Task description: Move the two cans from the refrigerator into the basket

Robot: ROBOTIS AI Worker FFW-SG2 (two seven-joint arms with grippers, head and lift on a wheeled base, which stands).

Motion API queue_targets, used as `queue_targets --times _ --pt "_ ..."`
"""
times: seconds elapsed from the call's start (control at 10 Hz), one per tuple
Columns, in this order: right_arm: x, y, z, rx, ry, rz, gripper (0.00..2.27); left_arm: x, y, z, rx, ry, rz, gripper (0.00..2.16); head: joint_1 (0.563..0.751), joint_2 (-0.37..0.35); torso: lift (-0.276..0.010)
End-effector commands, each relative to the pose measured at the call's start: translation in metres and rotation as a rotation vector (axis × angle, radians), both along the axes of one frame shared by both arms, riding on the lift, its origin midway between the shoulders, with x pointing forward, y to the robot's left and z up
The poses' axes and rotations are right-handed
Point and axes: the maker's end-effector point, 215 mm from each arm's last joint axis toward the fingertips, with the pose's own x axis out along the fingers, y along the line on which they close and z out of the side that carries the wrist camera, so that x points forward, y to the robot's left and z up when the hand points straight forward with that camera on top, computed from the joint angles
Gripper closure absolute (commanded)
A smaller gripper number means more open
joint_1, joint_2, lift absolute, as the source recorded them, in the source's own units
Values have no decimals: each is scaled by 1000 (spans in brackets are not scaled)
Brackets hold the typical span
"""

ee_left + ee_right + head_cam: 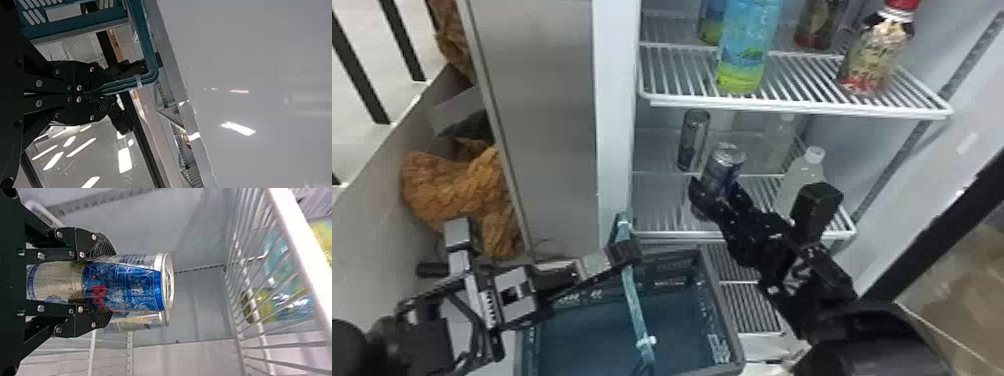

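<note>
My right gripper (719,197) is at the middle shelf, shut on the blue and silver front can (724,167). In the right wrist view, the fingers of that gripper (96,282) press both sides of this can (129,284). Farther back on the shelf stands the other can (694,140), which in the right wrist view shows partly behind the held one as a silver can (141,320). My left gripper (627,251) is shut on the handle of the blue-green basket (738,345); the left wrist view has this gripper (94,93) clamped around the handle (150,58).
Two clear bottles, one of them a white-capped bottle (802,175), stand right of the cans. Above them is a wire shelf (792,107) holding several bottles. The refrigerator's left wall edge (614,115) rises beside the handle, and a lower rack (752,310) lies right of the basket.
</note>
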Motion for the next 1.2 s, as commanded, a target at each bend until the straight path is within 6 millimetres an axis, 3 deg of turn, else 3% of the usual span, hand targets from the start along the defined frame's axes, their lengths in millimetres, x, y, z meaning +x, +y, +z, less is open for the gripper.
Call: queue_targets --times 0.0,0.4,1.1 --pt "-23 7 6 24 11 18 1211 0 1 -1 0 2 2 1210 695 -147 -219" --pt "-78 29 18 73 67 85 1210 0 2 0 -7 4 6 1210 695 -132 -219" --pt "-133 82 -26 93 258 271 1210 3 4 2 -8 -1 14 1210 695 -66 -219"
